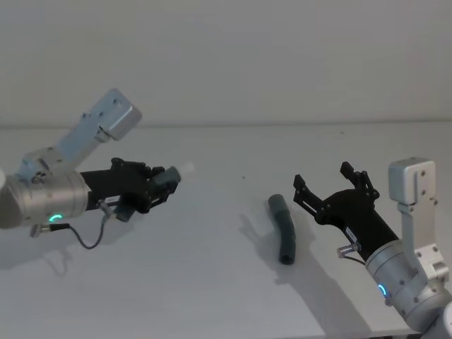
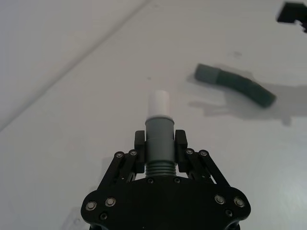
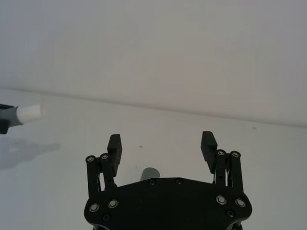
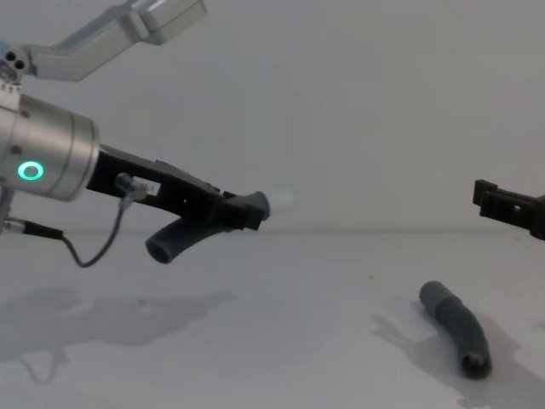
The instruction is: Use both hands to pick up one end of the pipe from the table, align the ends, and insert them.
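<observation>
My left gripper [image 1: 166,185] is shut on one dark grey ribbed pipe piece [image 1: 171,176] and holds it in the air above the table's left side. The piece's white tip [image 2: 159,103] points out past the fingers toward the right. From the chest view the piece [image 4: 180,236] curves down behind the left gripper [image 4: 243,213]. The other pipe piece [image 1: 284,229] lies on the table [image 1: 212,282] right of centre, with its smooth cuff end [image 2: 207,73] toward the back. My right gripper [image 1: 323,176] stands open just right of it and above it, with nothing between its fingers [image 3: 114,146].
A plain wall rises behind the table's far edge [image 1: 282,125]. A thin black cable [image 1: 88,240] hangs under the left wrist. Bare table surface lies between the two arms.
</observation>
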Robot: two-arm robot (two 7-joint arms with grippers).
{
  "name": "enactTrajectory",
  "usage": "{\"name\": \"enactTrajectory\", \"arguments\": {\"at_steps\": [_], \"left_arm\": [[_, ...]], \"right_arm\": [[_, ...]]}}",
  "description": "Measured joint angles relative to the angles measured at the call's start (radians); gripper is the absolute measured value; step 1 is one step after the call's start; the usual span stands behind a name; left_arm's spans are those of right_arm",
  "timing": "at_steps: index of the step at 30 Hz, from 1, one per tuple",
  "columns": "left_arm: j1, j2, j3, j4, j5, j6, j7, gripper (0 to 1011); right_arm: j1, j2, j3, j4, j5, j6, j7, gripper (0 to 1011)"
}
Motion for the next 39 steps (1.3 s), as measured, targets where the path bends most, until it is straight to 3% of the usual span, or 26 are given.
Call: {"name": "enactTrajectory", "arguments": {"at_steps": [10,19,39], "left_arm": [[-0.089,0.075,0.065,0.073,-0.019,-0.037,-0.215,327],[-0.136,0.101,0.102,0.139,-0.034,-0.080,-0.324,327],[-0.161,0.086,0.126,0.225,-0.066,-0.158,-0.371,327]], "right_arm": [[0.000,0.000,0.000,0.000,0.000,0.000,0.000,1003],[0.000,0.000,0.000,0.000,0.000,0.000,0.000,1003],[0.000,0.000,0.000,0.000,0.000,0.000,0.000,1003]]}}
